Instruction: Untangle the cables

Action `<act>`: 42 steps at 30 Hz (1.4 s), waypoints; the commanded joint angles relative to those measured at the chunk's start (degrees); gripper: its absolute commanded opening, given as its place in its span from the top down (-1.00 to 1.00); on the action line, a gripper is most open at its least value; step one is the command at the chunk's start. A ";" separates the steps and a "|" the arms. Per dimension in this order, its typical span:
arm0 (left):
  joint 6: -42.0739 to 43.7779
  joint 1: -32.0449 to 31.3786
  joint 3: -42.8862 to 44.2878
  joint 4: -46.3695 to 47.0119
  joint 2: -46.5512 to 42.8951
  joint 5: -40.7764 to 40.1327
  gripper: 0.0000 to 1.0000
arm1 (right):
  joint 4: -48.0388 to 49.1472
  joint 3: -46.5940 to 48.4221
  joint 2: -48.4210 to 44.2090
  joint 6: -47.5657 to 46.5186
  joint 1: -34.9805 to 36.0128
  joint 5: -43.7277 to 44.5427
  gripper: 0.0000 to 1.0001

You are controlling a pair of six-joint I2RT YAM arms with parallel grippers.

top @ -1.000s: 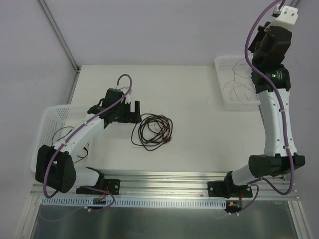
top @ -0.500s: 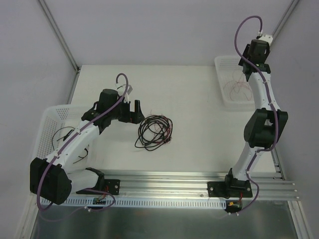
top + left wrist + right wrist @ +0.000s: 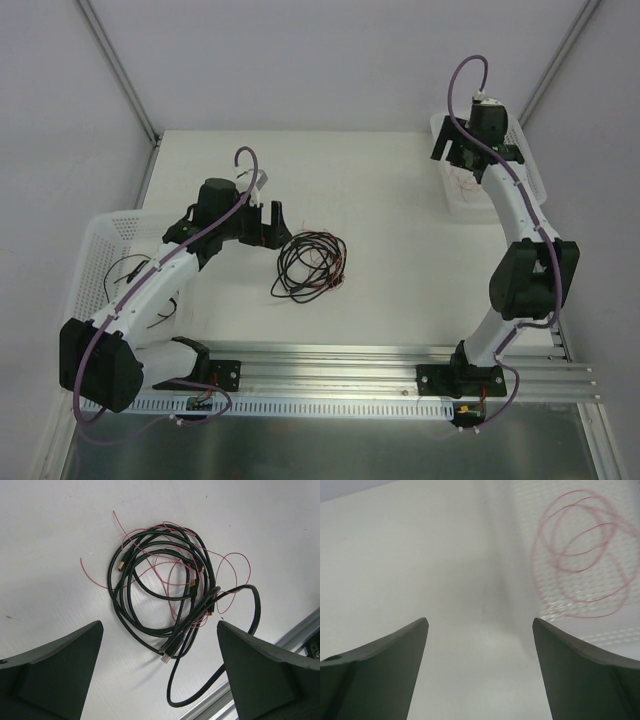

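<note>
The cables (image 3: 311, 264) lie as a looped tangle of black wires with a fine red wire on the white table, mid-left. In the left wrist view the cables (image 3: 165, 585) show plug ends, one plug lying near the lower middle. My left gripper (image 3: 271, 222) hovers just up-left of the tangle, open and empty (image 3: 160, 645). My right gripper (image 3: 470, 158) is over the back-right tray's left rim, open with nothing between its fingers (image 3: 480, 630). A coil of red wire (image 3: 582, 575) lies in that tray.
A white mesh tray (image 3: 447, 130) stands at the back right. A white basket (image 3: 90, 250) at the left edge holds a few dark wires. An aluminium rail (image 3: 330, 360) runs along the near table edge.
The right arm swung down and leftward from high above the tray to its left rim, and its gripper opened. The left arm shifted slightly; the cables stayed put.
</note>
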 commanded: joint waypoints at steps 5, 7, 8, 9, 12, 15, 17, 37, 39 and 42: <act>3.07 0.08 -0.44 2.57 -2.47 8.09 -0.98 | -6.70 -10.62 -14.12 1.72 17.27 -20.66 -0.75; 3.86 0.08 -0.43 3.00 -2.55 10.81 -0.92 | -6.00 -15.10 -16.23 3.56 22.90 -22.51 -0.71; 3.86 0.16 -0.52 3.00 -2.64 11.87 -0.92 | -5.47 -16.94 -17.03 3.73 24.85 -22.34 -0.70; 4.39 0.08 -0.70 3.53 -2.90 13.01 -0.89 | -4.60 -18.70 -17.64 4.35 26.52 -21.82 -0.69; 5.71 0.08 -0.79 3.97 -3.43 18.64 -0.83 | 0.67 -26.09 -20.37 10.48 31.71 -19.89 -0.64; 6.93 -0.10 -1.05 4.50 -3.96 23.47 -0.80 | 4.81 -31.72 -22.48 15.68 35.50 -15.68 -0.61; 7.90 -0.45 -1.05 4.67 -4.05 26.36 -0.77 | 7.27 -34.61 -23.71 18.22 37.69 -11.54 -0.58; 10.46 -11.34 -2.02 4.50 2.45 15.93 -0.26 | 13.52 -38.67 -18.36 38.89 45.43 10.09 -0.14; 10.46 -11.78 -1.93 4.59 2.98 15.58 -0.20 | 13.69 -38.76 -16.25 40.03 45.52 10.27 -0.11; 10.28 -12.40 -1.76 4.41 3.86 15.40 -0.07 | 14.65 -39.29 -13.87 41.53 46.14 10.53 -0.03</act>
